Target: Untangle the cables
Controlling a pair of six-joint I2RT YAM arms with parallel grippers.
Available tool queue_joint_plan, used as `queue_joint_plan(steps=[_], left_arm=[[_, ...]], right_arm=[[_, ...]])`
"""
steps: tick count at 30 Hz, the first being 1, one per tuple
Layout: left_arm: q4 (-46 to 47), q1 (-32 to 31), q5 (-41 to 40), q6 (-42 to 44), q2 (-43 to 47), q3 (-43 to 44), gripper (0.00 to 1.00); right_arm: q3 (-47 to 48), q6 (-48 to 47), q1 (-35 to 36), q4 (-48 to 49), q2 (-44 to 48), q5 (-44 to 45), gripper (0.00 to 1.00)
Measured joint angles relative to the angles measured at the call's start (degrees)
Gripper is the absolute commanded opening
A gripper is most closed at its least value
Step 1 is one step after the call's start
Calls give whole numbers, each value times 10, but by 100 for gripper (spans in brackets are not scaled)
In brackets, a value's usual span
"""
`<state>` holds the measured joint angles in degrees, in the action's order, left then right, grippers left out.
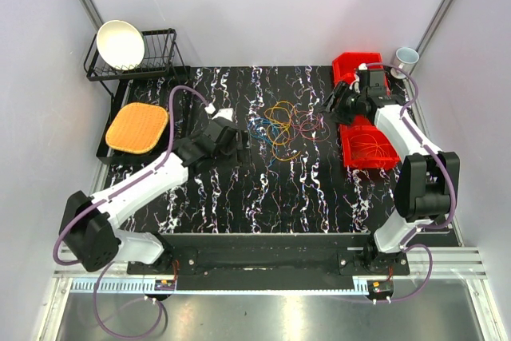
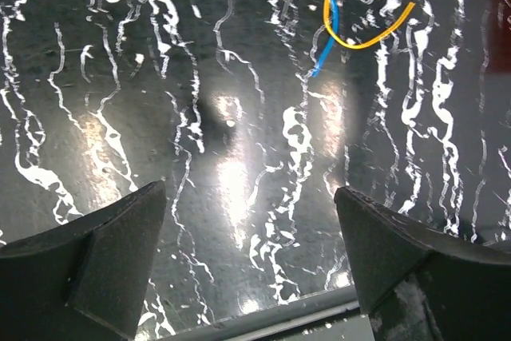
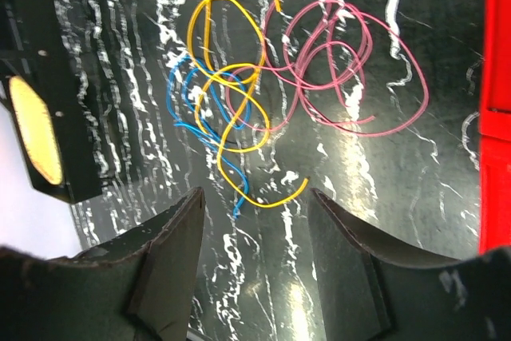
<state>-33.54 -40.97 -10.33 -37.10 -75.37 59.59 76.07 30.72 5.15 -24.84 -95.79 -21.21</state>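
**Both grippers open beside the tangle on the black marbled mat**

Top external: The cables lie in a loose heap of orange, yellow, blue and purple loops on the far half of the black marbled mat, near its middle. The left gripper is over the mat just left of the heap. The right gripper is over the mat's far right part, just right of the heap. A red bin on the mat's right edge holds a few more thin wires. Over the mat's left part lies an orange pad, and past the far left corner a dish rack holds a white bowl.

Left wrist: The black fingers stand wide apart with only bare mat between them. A blue cable and an orange loop lie on the mat ahead of them, to the right, clear of both tips.

Right wrist: The fingers are parted and hold nothing. Ahead of them on the mat lie a yellow cable, blue strands and pink loops, overlapping where they meet. The loose blue end comes nearest the gap between the fingertips.
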Motion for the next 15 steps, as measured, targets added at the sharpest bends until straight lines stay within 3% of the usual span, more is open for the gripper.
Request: queue_joint_plan(steps=[15], left_arm=[[-227,-5,-104,28,122,6,91]], right_arm=[[62,-36,0,-79,-101,80,67]])
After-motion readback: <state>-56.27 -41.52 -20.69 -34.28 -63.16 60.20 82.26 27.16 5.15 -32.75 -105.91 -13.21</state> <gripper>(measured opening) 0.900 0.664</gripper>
